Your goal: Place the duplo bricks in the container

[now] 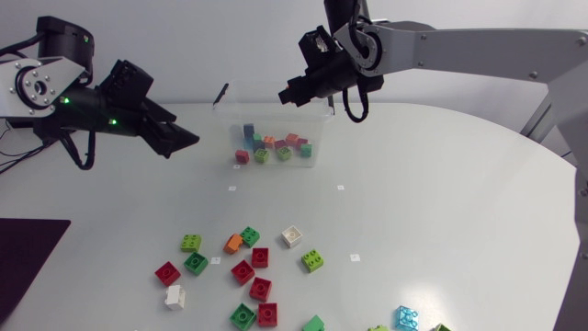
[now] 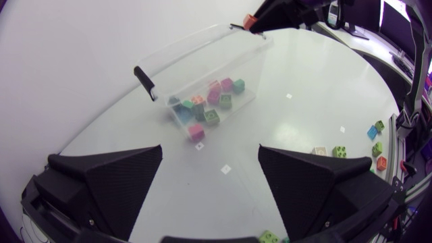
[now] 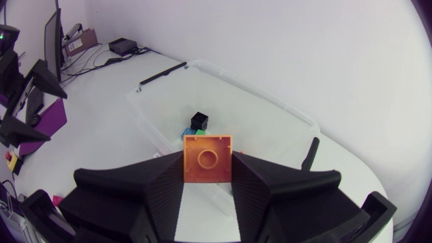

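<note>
While the right gripper [image 1: 292, 92] is seen over the container's opening, inside its rim, from overhead, the left gripper [image 2: 209, 152] is shown spread wide, empty – and the orange brick [image 3: 206, 158] is pinched between the right fingers; released early, it could get bounced off that rim.

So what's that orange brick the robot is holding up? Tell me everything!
The orange brick is a small, square plastic piece. We see its hollow underside, with one round tube in the middle. The right tool pinches it from two sides. It hangs in the air over the opening of the clear container, touching nothing else.
</note>
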`<state>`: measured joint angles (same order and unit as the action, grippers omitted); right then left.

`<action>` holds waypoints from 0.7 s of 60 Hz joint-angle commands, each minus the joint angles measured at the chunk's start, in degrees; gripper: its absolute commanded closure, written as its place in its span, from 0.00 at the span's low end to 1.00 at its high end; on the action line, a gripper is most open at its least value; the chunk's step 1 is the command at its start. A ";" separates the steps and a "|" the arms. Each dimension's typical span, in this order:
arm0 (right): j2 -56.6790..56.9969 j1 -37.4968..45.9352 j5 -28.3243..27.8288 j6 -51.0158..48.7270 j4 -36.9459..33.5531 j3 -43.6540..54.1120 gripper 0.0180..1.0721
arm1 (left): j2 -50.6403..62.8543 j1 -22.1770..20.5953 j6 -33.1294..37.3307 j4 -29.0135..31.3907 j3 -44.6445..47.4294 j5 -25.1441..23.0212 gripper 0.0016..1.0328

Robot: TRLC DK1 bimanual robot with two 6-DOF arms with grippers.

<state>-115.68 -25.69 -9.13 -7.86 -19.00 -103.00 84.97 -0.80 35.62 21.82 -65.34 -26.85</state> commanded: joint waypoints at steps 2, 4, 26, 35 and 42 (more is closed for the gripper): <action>-2.89 0.56 0.51 2.06 0.81 -3.00 0.70 | -4.37 0.80 4.02 1.03 4.26 -1.36 0.04; -3.24 0.64 0.69 2.32 0.81 -3.52 0.70 | -4.99 0.97 4.73 1.38 5.14 -1.63 0.04; -9.39 1.52 2.71 3.46 0.20 -10.73 0.69 | -8.42 5.28 16.06 6.83 13.13 -3.47 0.04; -10.71 1.52 4.03 3.46 -0.33 -12.22 0.15 | -8.68 6.07 21.16 9.03 16.12 -3.47 0.04; -9.13 1.44 4.29 3.55 -0.77 -11.70 0.04 | -8.50 6.77 24.50 11.66 17.97 -3.30 0.04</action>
<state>-124.64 -24.51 -5.50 -5.54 -19.27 -113.58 77.21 5.39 56.47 32.18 -49.52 -29.74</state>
